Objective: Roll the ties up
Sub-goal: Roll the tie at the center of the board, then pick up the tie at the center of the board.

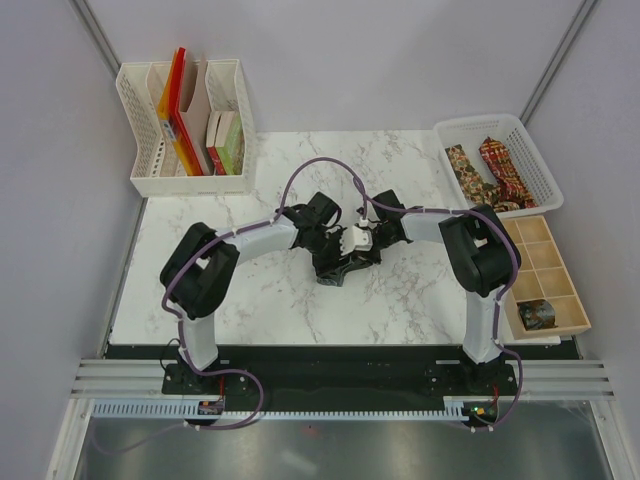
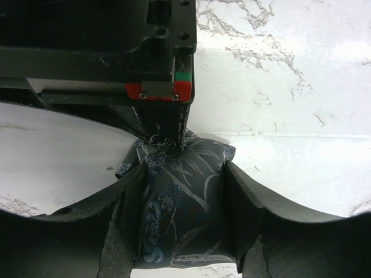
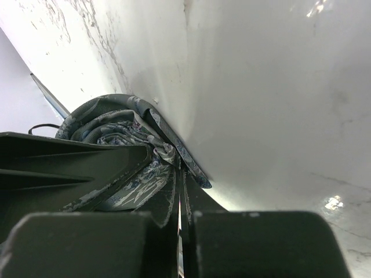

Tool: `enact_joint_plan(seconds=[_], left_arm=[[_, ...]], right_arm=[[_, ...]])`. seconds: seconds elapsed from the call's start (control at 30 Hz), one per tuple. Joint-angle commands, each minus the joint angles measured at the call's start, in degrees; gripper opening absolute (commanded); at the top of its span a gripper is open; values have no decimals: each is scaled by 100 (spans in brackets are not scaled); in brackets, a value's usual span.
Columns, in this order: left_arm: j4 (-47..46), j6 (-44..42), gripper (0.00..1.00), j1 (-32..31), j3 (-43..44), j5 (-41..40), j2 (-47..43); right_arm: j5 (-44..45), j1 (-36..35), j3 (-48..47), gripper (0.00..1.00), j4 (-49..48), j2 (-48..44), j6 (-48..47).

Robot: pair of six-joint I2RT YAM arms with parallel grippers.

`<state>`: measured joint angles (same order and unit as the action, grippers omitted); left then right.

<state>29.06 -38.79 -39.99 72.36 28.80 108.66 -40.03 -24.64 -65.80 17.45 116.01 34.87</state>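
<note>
Between left jaws, rolled grey-green tie (image 2: 179,202)

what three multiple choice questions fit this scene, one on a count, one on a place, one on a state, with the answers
1. How many ties lie in the white basket?
A one
B two
C four

2. Where is the dark grey-green tie?
A over the middle of the table, between the left gripper and the right gripper
B in the white basket
C hanging off the table's edge

3. How does the right gripper stand?
A wide open, clear of any fabric
B out of every view
C shut on the dark grey-green tie

Answers:
1 B, the brown-gold tie and the red tie lie there side by side.
2 A, both wrist views show it gripped above the marble.
3 C, the right wrist view shows it pinched on the fabric.
</note>
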Motion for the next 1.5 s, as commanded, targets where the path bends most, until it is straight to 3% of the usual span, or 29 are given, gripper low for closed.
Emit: enact_joint_plan(seconds=[0.0, 0.4, 0.63, 0.77, 1.03, 1.17, 1.3, 1.47], left_arm=[[223, -15, 62, 35, -389, -243, -126], [144, -639, 71, 219, -890, -463, -557], [179, -455, 55, 219, -627, -269, -162], [179, -568, 39, 219, -688, -444, -47], [285, -780, 23, 219, -776, -753, 94], [293, -832, 20, 220, -793, -796, 85], [302, -859, 18, 219, -829, -814, 102], [328, -841, 17, 219, -767, -814, 146]], right_arm=[[1911, 47, 208, 0, 461, 458, -517], [1938, 47, 182, 0, 478, 449, -569], [1499, 39, 199, 0, 259, 309, -516], [1112, 21, 173, 0, 206, 221, -481], [611, 73, -38, 37, 250, -456, -289], [540, 205, -12, 46, 399, -588, -288], [505, 346, 102, 65, 461, -728, -350], [154, 399, 295, 82, 172, -729, -87]])
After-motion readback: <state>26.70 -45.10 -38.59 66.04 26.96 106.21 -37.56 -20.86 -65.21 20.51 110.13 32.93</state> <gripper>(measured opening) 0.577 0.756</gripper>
